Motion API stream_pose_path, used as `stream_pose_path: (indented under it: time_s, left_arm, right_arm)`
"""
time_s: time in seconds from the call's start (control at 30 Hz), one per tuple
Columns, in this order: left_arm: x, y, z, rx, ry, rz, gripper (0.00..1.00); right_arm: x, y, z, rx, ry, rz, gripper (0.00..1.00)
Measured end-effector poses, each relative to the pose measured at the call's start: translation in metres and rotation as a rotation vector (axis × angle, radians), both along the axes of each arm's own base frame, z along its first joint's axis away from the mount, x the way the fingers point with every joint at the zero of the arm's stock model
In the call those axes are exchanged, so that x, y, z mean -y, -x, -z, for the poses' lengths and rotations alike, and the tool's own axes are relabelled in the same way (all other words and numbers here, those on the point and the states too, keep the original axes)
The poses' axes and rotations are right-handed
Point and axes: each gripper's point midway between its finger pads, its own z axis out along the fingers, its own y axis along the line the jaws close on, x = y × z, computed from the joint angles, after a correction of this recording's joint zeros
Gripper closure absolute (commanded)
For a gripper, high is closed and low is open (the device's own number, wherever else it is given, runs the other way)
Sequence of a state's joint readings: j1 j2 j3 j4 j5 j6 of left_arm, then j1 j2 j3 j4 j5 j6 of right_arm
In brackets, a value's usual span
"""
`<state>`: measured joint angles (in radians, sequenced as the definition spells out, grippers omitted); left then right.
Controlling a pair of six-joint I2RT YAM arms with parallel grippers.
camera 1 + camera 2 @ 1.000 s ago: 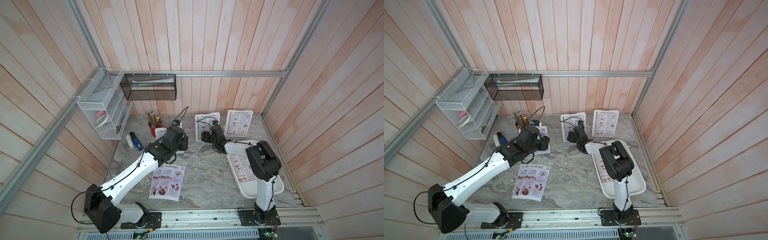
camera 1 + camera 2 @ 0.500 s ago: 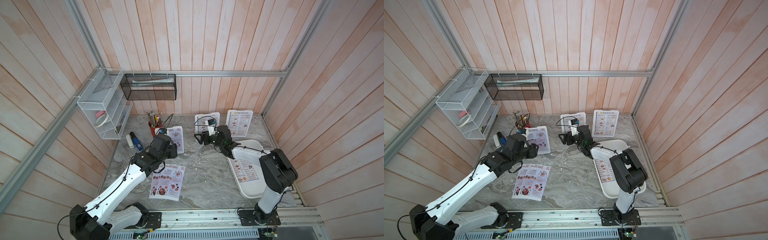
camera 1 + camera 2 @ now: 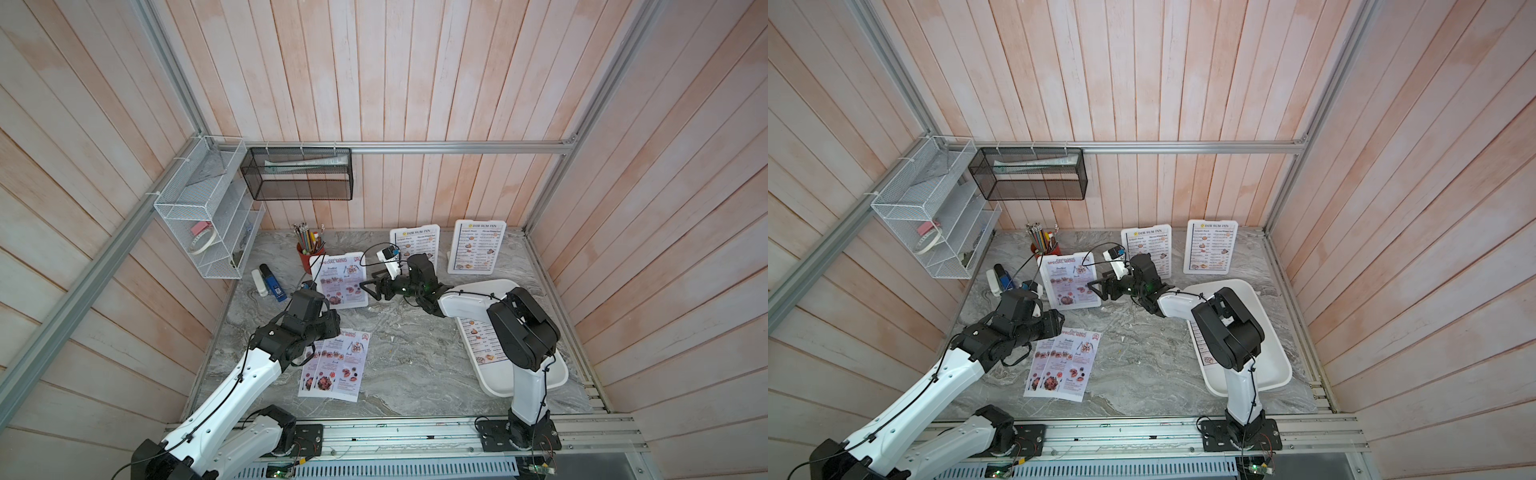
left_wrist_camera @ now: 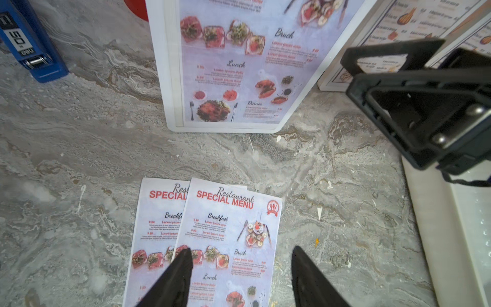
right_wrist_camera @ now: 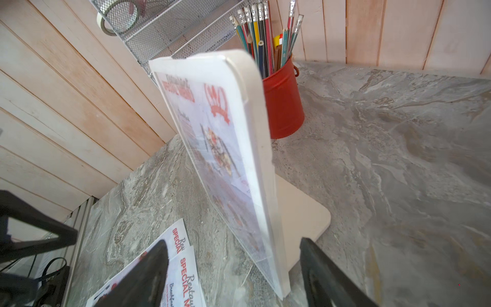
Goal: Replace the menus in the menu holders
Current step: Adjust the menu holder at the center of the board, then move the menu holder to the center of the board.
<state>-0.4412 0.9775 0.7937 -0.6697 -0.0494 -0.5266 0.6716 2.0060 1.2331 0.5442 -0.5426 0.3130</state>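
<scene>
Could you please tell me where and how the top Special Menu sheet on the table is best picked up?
The top Special Menu sheet lies flat and thin on the marble table, overlapping a second sheet. I would probably take its free long edge, away from that overlap, coming straight down; the open left tool hangs above it.

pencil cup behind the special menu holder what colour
Red. The pencil cup shows best in the right wrist view.
</scene>
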Motion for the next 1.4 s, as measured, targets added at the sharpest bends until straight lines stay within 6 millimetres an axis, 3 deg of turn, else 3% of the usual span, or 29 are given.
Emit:
stream_pose_path:
  time_s: [0.23, 0.43, 0.7, 1.0, 1.4]
  left_arm:
    - [0.003, 0.001, -0.001, -0.002, 0.014, 0.013, 0.38]
    - [0.003, 0.001, 0.000, -0.001, 0.008, 0.016, 0.38]
    - [0.001, 0.000, 0.000, -0.002, 0.005, 0.011, 0.38]
    - [0.001, 0.000, 0.001, -0.004, 0.006, 0.008, 0.38]
    - [0.000, -0.001, 0.000, -0.001, 0.003, 0.005, 0.38]
  right_arm:
    - [-0.021, -0.013, 0.002, 0.009, -0.015, -0.026, 0.25]
    - [-0.032, 0.005, 0.007, -0.004, -0.007, -0.065, 0.29]
    - [-0.029, 0.038, 0.012, -0.025, 0.019, -0.087, 0.40]
    - [-0.033, 0.026, 0.002, 0.042, 0.063, -0.010, 0.61]
    - [-0.030, 0.015, -0.001, 0.071, 0.076, 0.055, 0.79]
